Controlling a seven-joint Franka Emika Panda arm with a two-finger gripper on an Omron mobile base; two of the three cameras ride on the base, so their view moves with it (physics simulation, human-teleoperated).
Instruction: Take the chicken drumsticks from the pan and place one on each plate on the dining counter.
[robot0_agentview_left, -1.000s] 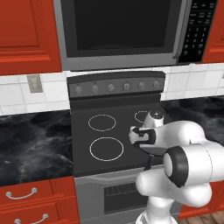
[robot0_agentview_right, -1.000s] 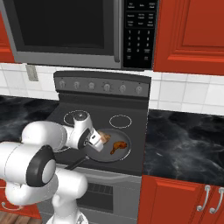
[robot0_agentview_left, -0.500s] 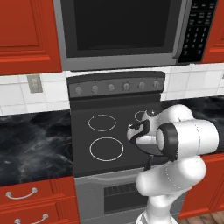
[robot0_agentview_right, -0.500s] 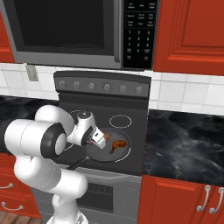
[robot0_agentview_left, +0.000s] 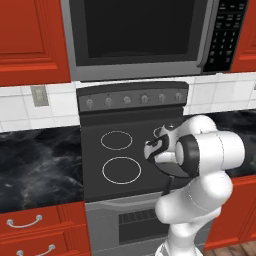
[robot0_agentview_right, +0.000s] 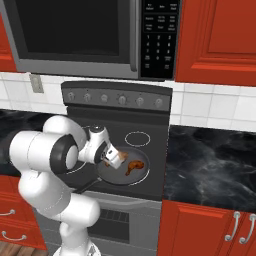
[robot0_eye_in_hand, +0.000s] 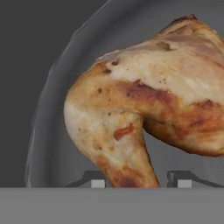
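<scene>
On the stove (robot0_agentview_right: 150, 125), the hand (robot0_agentview_right: 113, 159) has lowered over one drumstick (robot0_eye_in_hand: 144, 109) (in the pan (robot0_agentview_right: 142, 172)), fingers seemingly narrowing, grip unclear.

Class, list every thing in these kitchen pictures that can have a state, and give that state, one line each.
Pan: on the stove's front right burner, holding two drumsticks.
Near drumstick: in the pan, between the tool's tips.
Far drumstick: lying free in the pan.
Tool: down in the pan, tips either side of the near drumstick.
Microwave: door shut.
Burners: dark, not glowing.
</scene>
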